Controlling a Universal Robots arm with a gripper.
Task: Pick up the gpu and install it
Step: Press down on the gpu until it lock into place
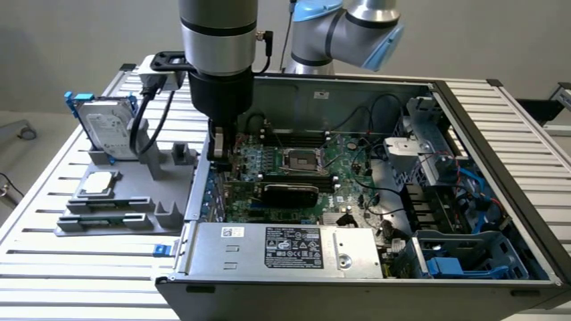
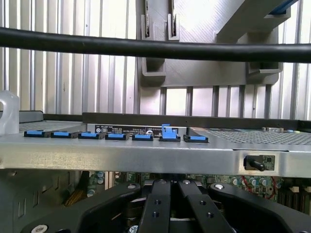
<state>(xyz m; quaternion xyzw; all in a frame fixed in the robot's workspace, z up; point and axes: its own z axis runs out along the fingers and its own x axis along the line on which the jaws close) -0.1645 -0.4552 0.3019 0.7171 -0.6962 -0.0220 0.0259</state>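
The gpu (image 1: 290,194), a black-faced card, stands on edge on the green motherboard (image 1: 344,157) inside the open computer case (image 1: 473,120), just below the CPU socket (image 1: 299,160). My gripper (image 1: 218,152) hangs at the case's wall on the exterior view's left, above the card's bracket end. In the wrist view its black fingers (image 2: 155,204) are pressed together, shut, with nothing visible between them. Whether the gripper (image 2: 170,187) touches the card I cannot tell.
A grey fixture (image 1: 125,194) on the exterior view's left holds a silver hard drive in a blue frame (image 1: 107,127) and flat parts. The power supply (image 1: 285,247) fills the left part of the case's front. A black cable (image 2: 155,48) crosses the wrist view above a row of blue slot clips (image 2: 116,136).
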